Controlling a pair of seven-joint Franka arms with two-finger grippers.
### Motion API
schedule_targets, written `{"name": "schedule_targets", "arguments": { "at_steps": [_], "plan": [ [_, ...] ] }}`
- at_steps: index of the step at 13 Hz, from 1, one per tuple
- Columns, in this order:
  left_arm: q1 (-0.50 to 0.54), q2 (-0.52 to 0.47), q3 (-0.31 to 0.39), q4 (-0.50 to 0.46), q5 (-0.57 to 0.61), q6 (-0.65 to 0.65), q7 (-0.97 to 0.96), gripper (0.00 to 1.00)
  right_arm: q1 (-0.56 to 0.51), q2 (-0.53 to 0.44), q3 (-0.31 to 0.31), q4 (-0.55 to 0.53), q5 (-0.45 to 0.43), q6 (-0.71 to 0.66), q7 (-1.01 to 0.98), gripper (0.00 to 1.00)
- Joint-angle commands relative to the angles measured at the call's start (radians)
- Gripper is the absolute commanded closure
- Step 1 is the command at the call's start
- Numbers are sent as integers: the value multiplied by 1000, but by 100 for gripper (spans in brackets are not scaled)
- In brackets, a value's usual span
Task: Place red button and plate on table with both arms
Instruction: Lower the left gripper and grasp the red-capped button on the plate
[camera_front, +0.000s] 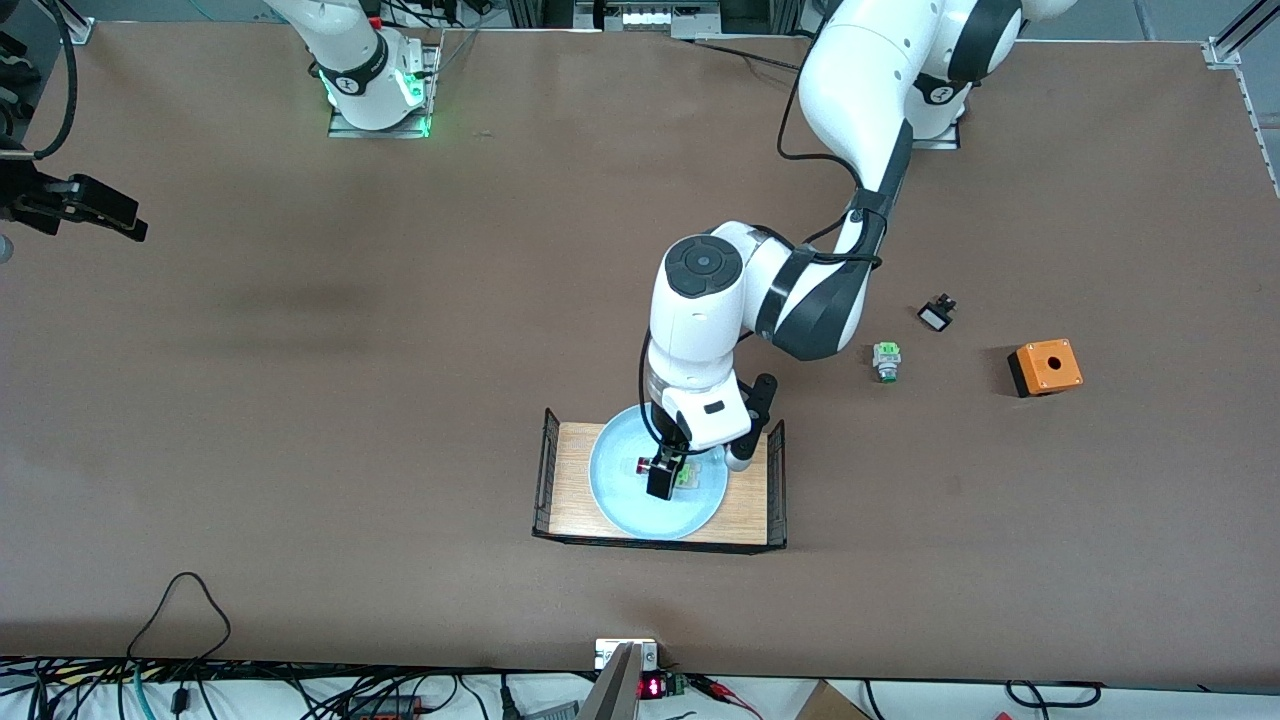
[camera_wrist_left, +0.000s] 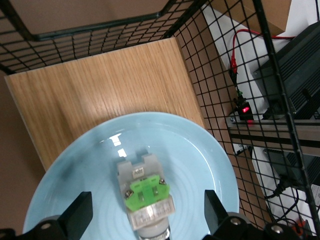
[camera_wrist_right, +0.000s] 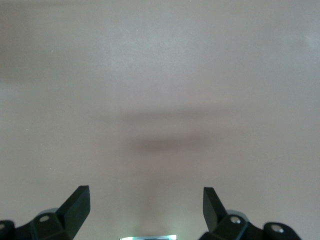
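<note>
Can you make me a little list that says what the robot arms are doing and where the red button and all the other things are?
left gripper: open, down over the plate, fingers either side of the red button
right gripper: open, waiting above bare table at the right arm's end
red button: lying on the plate
plate: light blue, sitting on the wooden tray
wooden tray: on the table, black mesh ends
green-white part: on the table, toward the left arm's end
small black piece: near the green-white part
orange box: on the table, hole on top

Left claw (camera_front: 664, 478) lowered, fingers apart; right claw (camera_wrist_right: 146, 207) raised, waiting, fingers apart.
</note>
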Motion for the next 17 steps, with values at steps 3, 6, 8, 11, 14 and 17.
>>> {"name": "schedule_targets", "arguments": {
  "at_steps": [3,6,8,11,14,17],
  "plan": [
    [-4,42,20,48,19,5,-17,21,-2,-4,1,6,-9,-7,4,0],
    [-6,42,23,48,19,3,-17,48,-2,-2,0,6,-8,-7,4,0],
    [-15,42,33,47,19,3,-17,68,-2,-2,0,6,-9,-7,4,0],
    [-21,31,49,47,20,-9,-14,88,-2,1,1,6,-3,-1,5,0],
    [-13,-35,52,47,20,-67,-5,95,-2,7,0,6,-3,6,5,0],
    [-9,-130,52,43,14,-164,90,97,-2,10,1,7,-12,6,4,0]
  ]
}}
